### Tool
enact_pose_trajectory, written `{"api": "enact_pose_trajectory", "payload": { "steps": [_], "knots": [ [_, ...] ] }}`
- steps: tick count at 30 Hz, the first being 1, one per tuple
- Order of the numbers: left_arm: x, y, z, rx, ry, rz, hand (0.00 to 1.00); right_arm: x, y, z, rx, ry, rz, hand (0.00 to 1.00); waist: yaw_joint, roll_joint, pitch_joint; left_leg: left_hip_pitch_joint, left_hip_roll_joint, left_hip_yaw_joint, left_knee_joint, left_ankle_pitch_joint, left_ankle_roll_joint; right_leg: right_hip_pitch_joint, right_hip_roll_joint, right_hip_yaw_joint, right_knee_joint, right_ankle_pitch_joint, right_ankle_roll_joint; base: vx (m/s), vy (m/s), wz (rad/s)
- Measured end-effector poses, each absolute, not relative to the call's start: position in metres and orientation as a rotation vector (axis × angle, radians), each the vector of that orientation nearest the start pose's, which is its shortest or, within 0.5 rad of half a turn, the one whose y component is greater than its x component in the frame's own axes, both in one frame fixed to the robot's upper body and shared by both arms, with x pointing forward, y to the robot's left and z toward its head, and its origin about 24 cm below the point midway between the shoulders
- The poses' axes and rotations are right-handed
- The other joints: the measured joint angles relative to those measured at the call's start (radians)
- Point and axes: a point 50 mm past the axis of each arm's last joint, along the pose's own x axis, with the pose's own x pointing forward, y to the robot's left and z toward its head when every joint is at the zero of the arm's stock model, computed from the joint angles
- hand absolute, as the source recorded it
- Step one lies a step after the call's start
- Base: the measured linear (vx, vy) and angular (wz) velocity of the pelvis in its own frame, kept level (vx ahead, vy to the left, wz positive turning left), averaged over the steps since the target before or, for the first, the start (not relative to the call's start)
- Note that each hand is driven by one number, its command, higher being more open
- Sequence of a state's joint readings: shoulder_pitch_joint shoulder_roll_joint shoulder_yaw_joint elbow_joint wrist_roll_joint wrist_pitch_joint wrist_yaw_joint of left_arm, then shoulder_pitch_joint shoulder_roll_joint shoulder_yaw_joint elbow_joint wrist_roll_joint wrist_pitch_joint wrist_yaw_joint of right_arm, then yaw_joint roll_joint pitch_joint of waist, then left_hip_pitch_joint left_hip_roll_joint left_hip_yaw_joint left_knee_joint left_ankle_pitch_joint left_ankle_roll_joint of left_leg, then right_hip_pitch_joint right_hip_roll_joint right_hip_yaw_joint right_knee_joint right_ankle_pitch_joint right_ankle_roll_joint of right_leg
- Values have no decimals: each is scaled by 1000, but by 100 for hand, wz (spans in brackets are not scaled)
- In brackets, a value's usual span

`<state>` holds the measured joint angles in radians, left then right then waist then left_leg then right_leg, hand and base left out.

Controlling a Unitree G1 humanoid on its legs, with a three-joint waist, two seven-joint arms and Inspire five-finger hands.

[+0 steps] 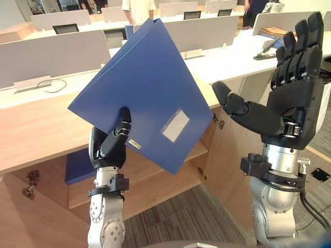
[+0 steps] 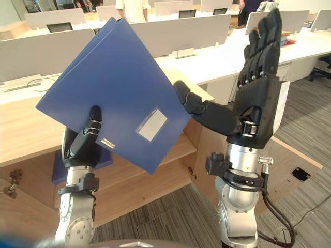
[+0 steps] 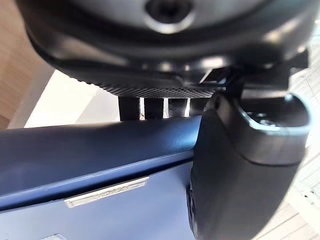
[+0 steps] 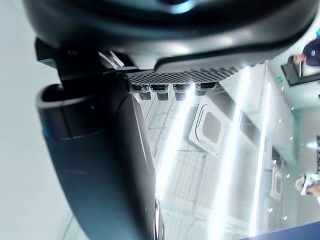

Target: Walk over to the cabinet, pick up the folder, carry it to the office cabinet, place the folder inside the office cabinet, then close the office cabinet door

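Note:
My left hand (image 1: 111,142) holds a blue folder (image 1: 147,88) up in front of me, pinching its lower edge between thumb and fingers; the folder tilts like a diamond and carries a pale label. In the left wrist view the thumb (image 3: 240,175) presses on the folder's front cover. My right hand (image 1: 289,98) is raised to the folder's right, fingers straight up, thumb reaching toward the folder's edge, holding nothing. Behind and below stands the wooden cabinet (image 1: 31,129), its door (image 1: 235,155) open. A second blue folder (image 1: 78,166) lies on the shelf inside.
Rows of white desks with grey dividers (image 1: 57,54) and monitors fill the room behind the cabinet. A person (image 1: 138,9) stands at the back. Grey carpet (image 1: 176,217) covers the floor in front of the cabinet.

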<state>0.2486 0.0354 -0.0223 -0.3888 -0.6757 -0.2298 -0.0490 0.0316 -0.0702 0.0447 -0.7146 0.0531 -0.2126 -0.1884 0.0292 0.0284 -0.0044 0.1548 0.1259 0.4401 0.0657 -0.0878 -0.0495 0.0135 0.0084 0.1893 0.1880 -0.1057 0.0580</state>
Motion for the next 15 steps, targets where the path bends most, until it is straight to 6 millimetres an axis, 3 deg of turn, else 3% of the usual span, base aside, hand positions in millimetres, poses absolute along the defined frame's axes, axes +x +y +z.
{"api": "enact_pose_trajectory", "payload": {
  "steps": [8, 15],
  "knots": [
    [207, 168, 90, -608, -350, -92, 0, 222, -137, 190, 242, -746, 225, 100, 5, -9, -14, -13, -10, -13, -6, 10, 15, 7, -6, -4, -33, 26, -1, -26, 32, 4],
    [208, 169, 85, -598, -308, -147, 0, 246, -131, 177, 175, -638, 331, 100, 14, -15, -18, -19, -33, -21, -29, 26, 37, 6, -22, -8, -56, 46, 8, -33, 39, 4]
  ]
}}
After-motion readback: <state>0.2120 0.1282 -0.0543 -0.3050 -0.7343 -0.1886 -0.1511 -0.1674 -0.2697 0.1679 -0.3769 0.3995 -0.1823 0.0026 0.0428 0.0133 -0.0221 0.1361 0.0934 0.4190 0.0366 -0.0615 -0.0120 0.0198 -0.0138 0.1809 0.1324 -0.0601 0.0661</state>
